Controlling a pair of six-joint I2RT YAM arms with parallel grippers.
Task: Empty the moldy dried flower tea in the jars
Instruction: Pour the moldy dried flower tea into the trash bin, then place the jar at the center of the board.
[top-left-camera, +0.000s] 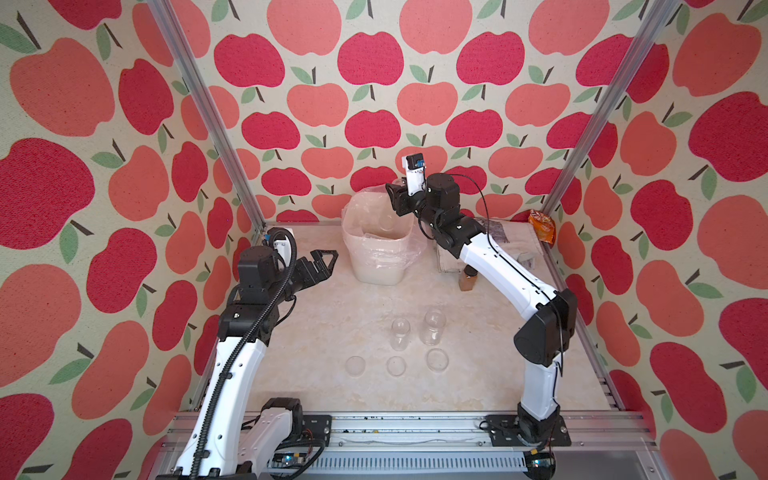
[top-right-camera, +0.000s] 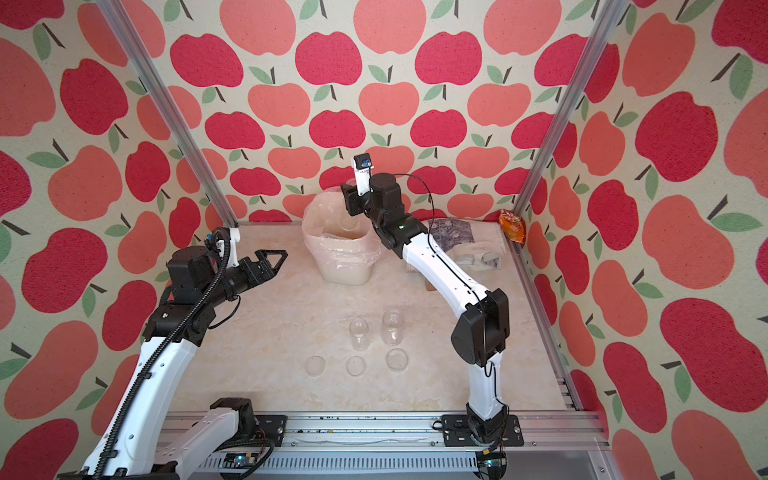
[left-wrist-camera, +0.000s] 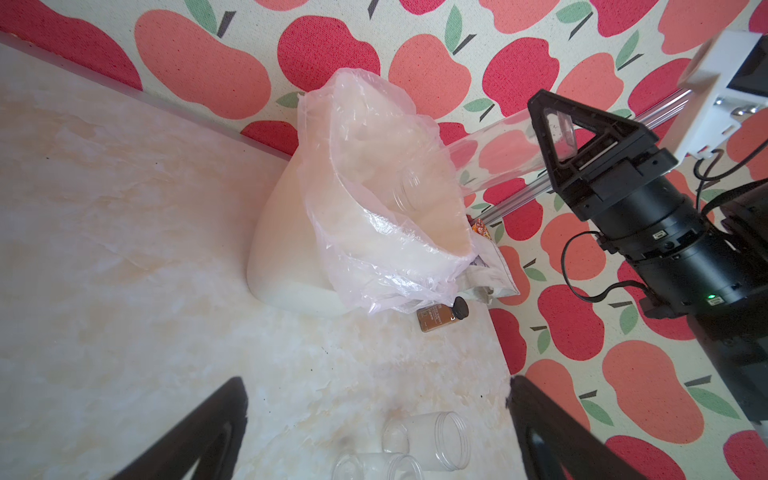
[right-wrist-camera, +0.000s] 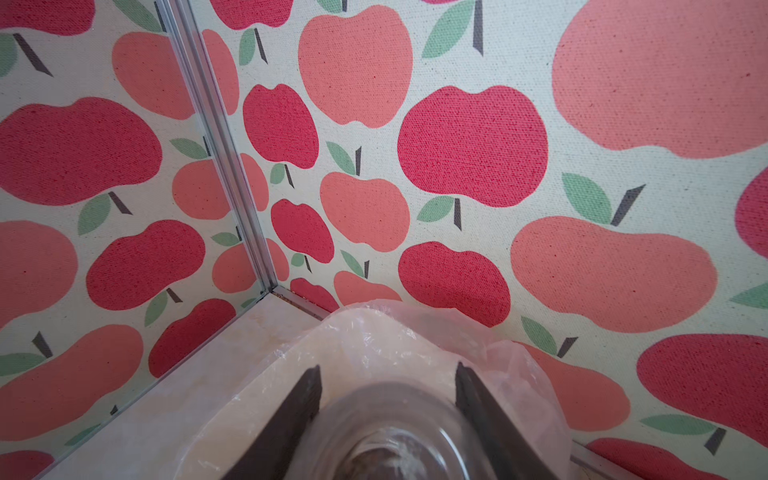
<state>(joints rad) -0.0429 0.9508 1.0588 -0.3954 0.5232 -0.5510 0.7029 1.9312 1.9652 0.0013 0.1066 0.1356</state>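
My right gripper (right-wrist-camera: 388, 374) is shut on a clear jar (right-wrist-camera: 386, 419), held on its side over the white bin (top-left-camera: 376, 266) with its mouth toward the inside. In the left wrist view that jar (left-wrist-camera: 409, 191) pokes into the bin's plastic liner. Brownish bits of dried flower tea (right-wrist-camera: 372, 463) show dimly through the jar's base. In both top views two more jars (top-left-camera: 400, 332) (top-left-camera: 434, 326) stand upright and lidless at mid table, looking empty. Three clear lids (top-left-camera: 356, 365) (top-left-camera: 396, 365) (top-left-camera: 437, 359) lie in front of them. My left gripper (top-left-camera: 322, 266) hovers open left of the bin, holding nothing.
An amber jar with a black cap (top-left-camera: 468, 280) stands right of the bin, under my right arm. Clear bags (top-left-camera: 494, 237) lie at the back right and an orange packet (top-left-camera: 542, 226) sits in the far right corner. Metal frame posts mark the back corners.
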